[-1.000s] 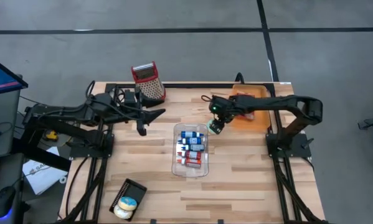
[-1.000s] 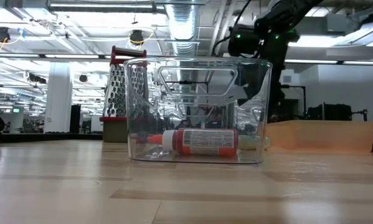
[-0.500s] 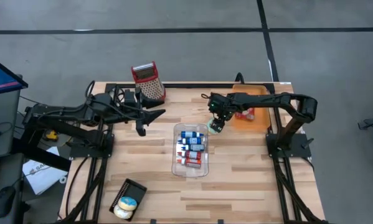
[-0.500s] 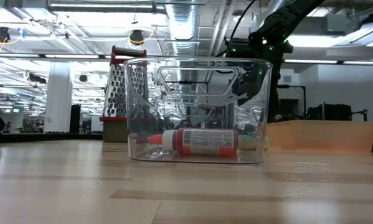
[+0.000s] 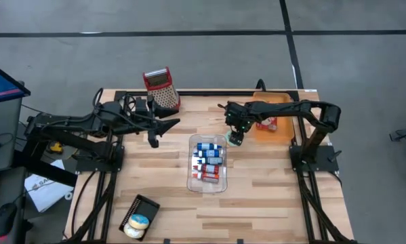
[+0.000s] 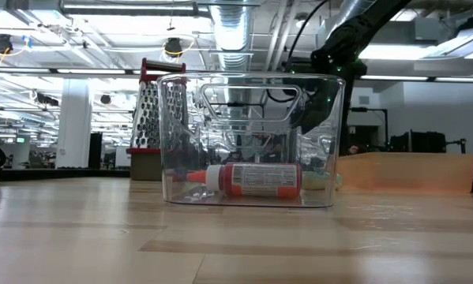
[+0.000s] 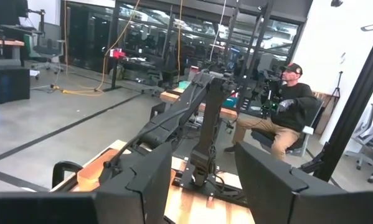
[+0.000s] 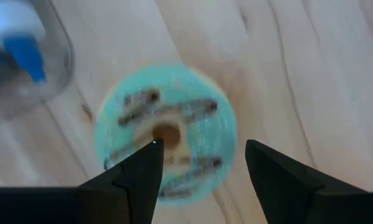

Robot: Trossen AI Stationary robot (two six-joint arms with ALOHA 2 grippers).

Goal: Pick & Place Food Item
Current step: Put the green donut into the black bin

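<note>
Teal-iced donut (image 8: 166,132) lies on table (image 5: 270,183) beside clear bin (image 5: 208,163) of bottles; right hand (image 5: 234,139) open above it, lower than before; left hand (image 5: 154,138) open, idle.

In the right wrist view the teal donut (image 8: 166,134) is blurred, and a clear container (image 8: 24,56) is cut off at upper left. In the high view the right gripper (image 5: 235,137) covers that donut.

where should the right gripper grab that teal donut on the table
Probably across the outer rim, coming straight down. The teal donut lies flat on the wood beside the clear bin, so only its edges offer purchase. The right gripper hangs above it, jaws open, though they may need to spread wider to span it.
</note>
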